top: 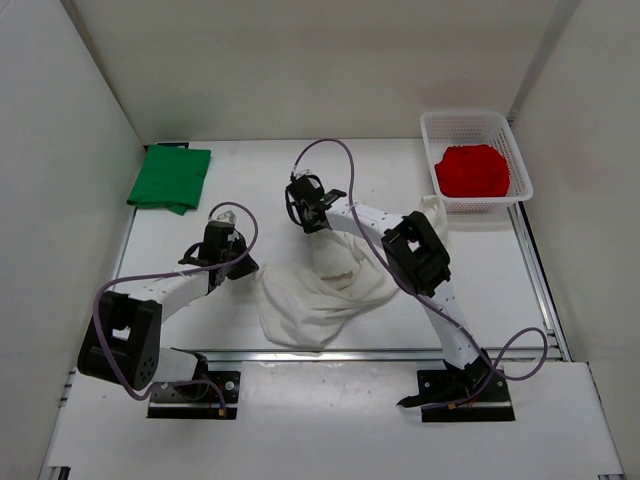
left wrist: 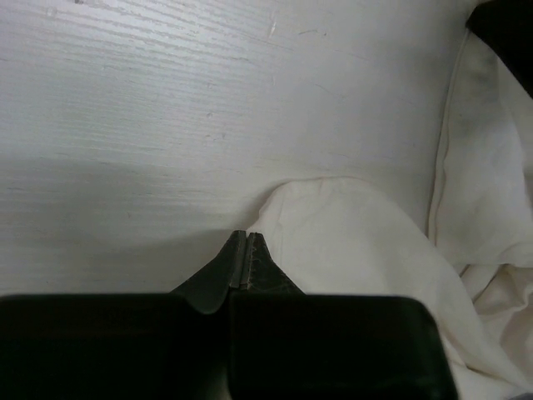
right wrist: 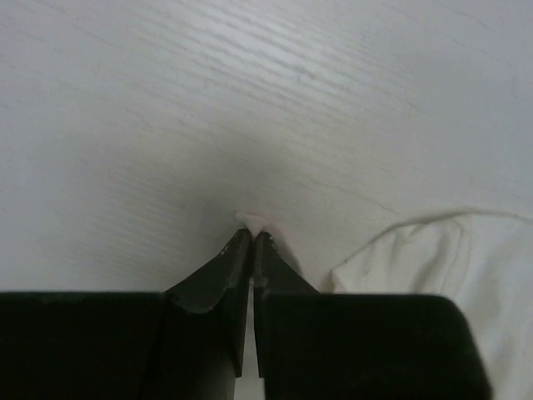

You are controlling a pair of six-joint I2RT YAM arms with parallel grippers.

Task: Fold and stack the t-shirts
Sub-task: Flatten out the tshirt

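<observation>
A white t-shirt lies crumpled in the middle of the table. My left gripper is at its left edge. In the left wrist view the jaws are pressed together at the shirt's edge. My right gripper is at the shirt's far tip, shut on a small nub of white cloth, with the rest of the shirt to its right. A folded green t-shirt lies at the far left. A red t-shirt sits in the basket.
A white plastic basket stands at the far right corner. White walls enclose the table on the left, back and right. A metal rail runs along the near edge.
</observation>
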